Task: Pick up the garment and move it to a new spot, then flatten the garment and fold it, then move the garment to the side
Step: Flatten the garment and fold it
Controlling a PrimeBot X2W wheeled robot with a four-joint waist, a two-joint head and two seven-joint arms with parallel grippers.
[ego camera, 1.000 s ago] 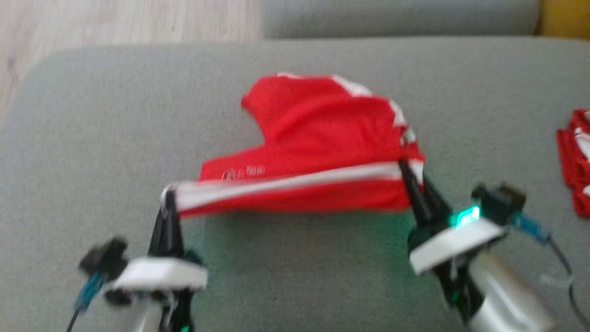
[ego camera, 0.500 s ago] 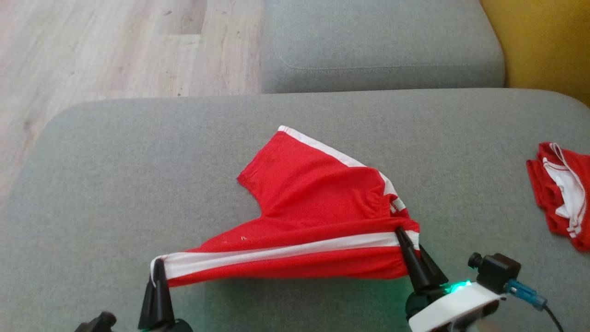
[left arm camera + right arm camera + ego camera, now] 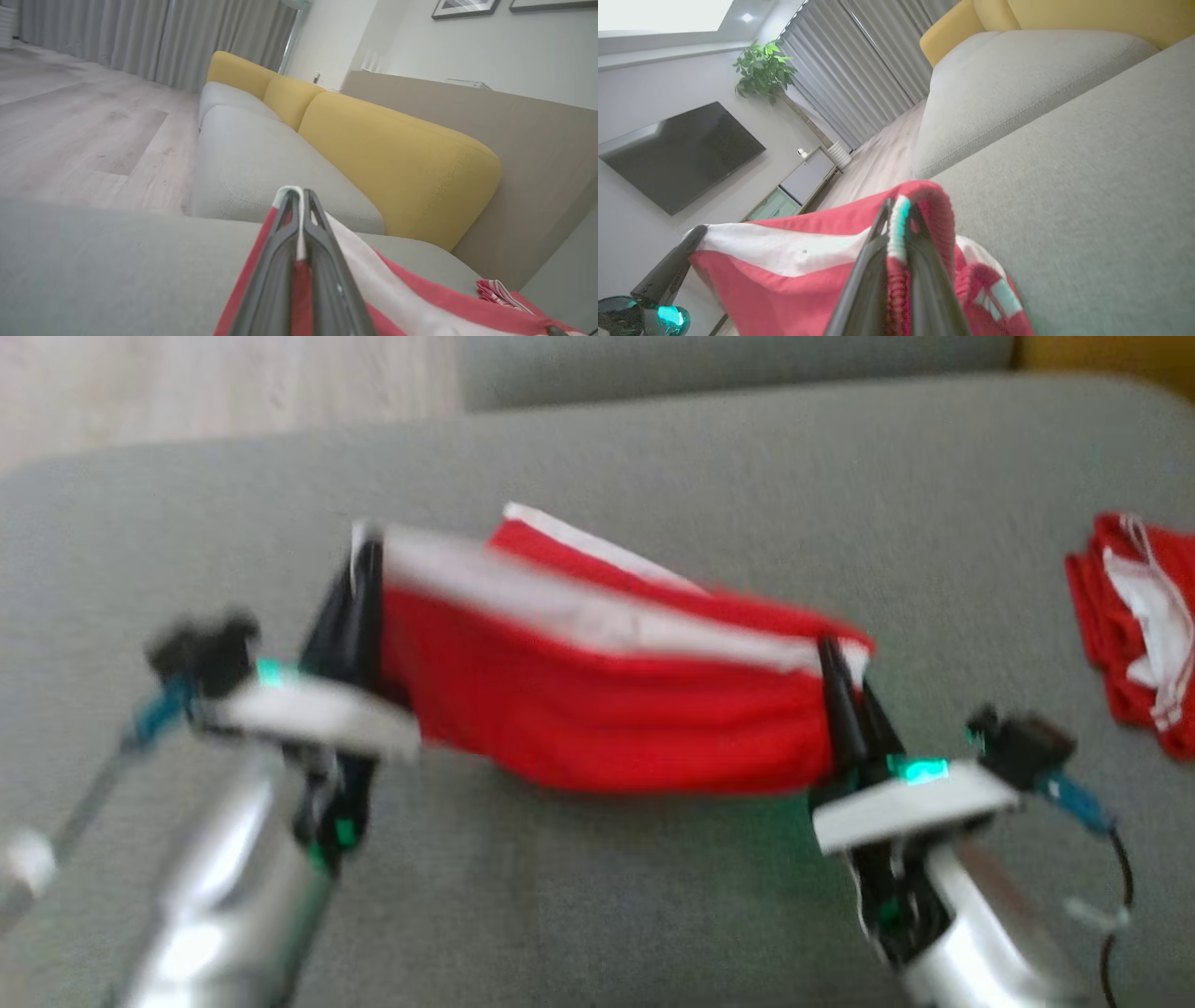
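Over cushion (image 3: 653,896): left tool (image 3: 364,551), right tool (image 3: 827,651) pinched tight on garment (image 3: 607,709).

The red shorts (image 3: 607,709) with a white side stripe hang stretched out above the grey sofa cushion (image 3: 653,896). The striped edge is uppermost and the red cloth sags below it. The left gripper (image 3: 362,549) pinches the higher end and the right gripper (image 3: 828,651) the lower.

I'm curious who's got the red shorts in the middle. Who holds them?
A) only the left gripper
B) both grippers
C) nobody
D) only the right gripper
B: the left gripper and the right gripper each pinch one end of the shorts, stretched between them.
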